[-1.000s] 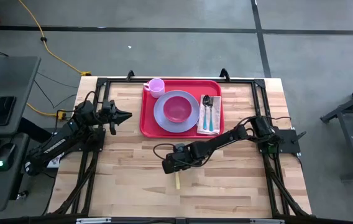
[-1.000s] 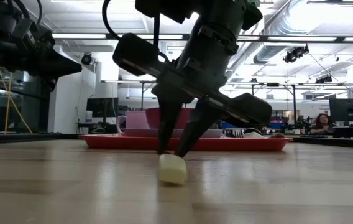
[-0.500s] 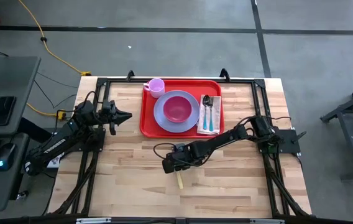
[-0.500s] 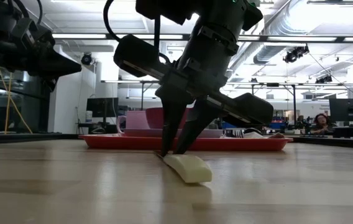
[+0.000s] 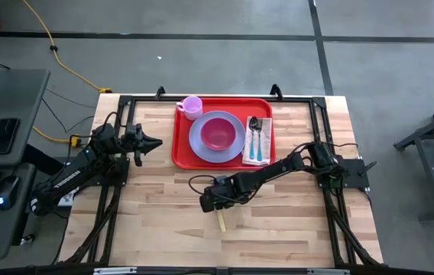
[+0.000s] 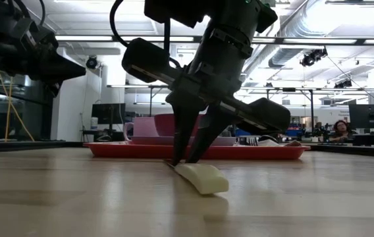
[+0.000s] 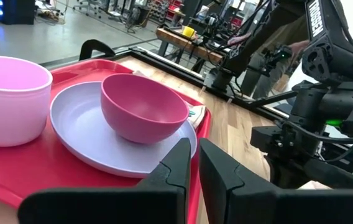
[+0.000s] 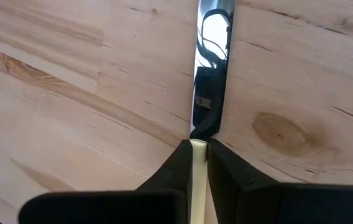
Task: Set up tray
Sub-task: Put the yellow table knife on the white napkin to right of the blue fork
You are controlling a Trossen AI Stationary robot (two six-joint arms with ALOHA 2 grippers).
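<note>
Knife now tipping flatter since earlier, right claw pinching its handle; lifting should be slow, keeping grip centred.

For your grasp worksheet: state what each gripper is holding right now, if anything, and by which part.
The right gripper is shut on the table knife, pinching it where the cream handle meets the metal blade. The left gripper is slightly open, holding nothing, beside the tray.
</note>
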